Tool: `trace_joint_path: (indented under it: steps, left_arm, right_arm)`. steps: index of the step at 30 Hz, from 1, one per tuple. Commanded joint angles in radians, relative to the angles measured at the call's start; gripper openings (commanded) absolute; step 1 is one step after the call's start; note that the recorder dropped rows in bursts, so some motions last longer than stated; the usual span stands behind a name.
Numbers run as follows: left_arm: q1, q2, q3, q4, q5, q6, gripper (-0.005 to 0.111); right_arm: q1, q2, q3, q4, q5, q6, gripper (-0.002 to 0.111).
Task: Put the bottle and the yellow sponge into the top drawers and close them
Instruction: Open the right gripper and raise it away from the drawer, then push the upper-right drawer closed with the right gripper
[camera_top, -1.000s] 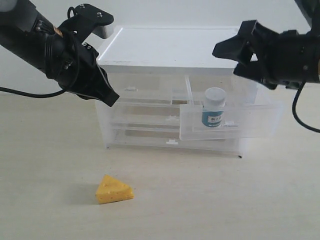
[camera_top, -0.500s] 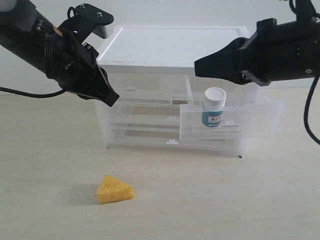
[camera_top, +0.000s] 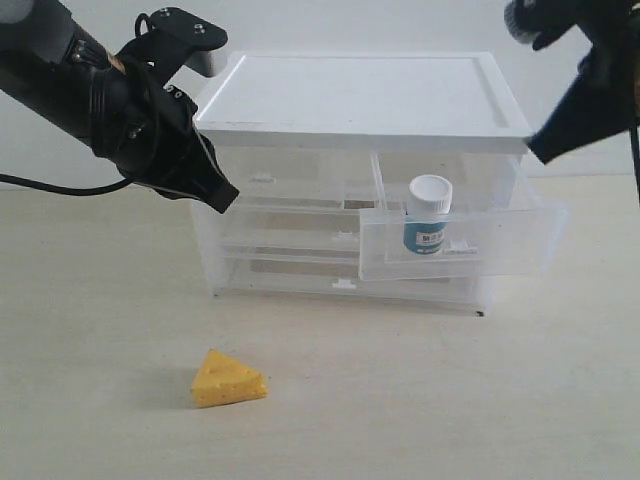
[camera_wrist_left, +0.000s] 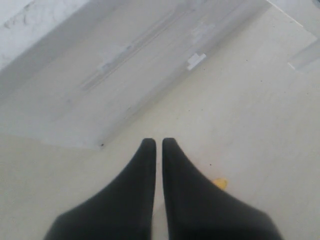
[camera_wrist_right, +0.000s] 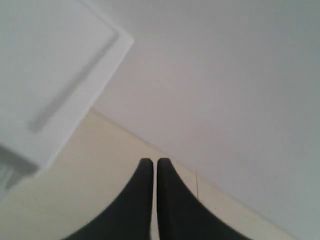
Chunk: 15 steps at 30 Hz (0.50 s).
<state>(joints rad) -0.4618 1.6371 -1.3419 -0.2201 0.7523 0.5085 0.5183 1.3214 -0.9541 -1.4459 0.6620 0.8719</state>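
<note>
My left gripper (camera_top: 227, 198) and right gripper (camera_top: 540, 151) flank the cabinet (camera_top: 350, 100), closed, empty; bottle (camera_top: 428, 215) in its open drawer (camera_top: 500, 245), sponge (camera_top: 228, 378) in front.

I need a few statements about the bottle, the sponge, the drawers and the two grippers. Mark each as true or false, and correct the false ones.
1. The bottle stands upright in the open top drawer. True.
2. The yellow sponge lies inside a drawer. False: it lies on the table, in front of the cabinet.
3. The left gripper is shut and holds nothing. True.
4. The right gripper is closed on the bottle. False: it is shut on nothing, up near the cabinet's top, apart from the bottle.
</note>
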Motion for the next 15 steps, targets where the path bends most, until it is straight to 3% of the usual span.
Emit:
trace_joint_path:
  steps: [1, 5, 8, 12, 15]
  left_arm:
    - [0.004, -0.006, 0.003, -0.007, -0.004, 0.001, 0.004]
    - [0.004, -0.006, 0.003, -0.007, 0.002, 0.001, 0.004]
    - [0.004, -0.006, 0.005, -0.009, 0.005, 0.001, 0.004]
    - [0.004, -0.006, 0.005, -0.009, 0.005, 0.001, 0.004]
    - [0.004, -0.006, 0.005, -0.009, 0.005, 0.001, 0.004]
  right_arm:
    - [0.003, 0.0, -0.058, 0.494, 0.121, -0.478, 0.0]
    - [0.0, 0.001, -0.226, 1.065, 0.205, -0.911, 0.0]
    - [0.0, 0.005, -0.316, 1.367, 0.241, -1.071, 0.0]
    - [0.0, 0.041, -0.325, 1.661, 0.244, -1.28, 0.0]
    - [0.0, 0.093, -0.325, 1.754, 0.226, -1.338, 0.0]
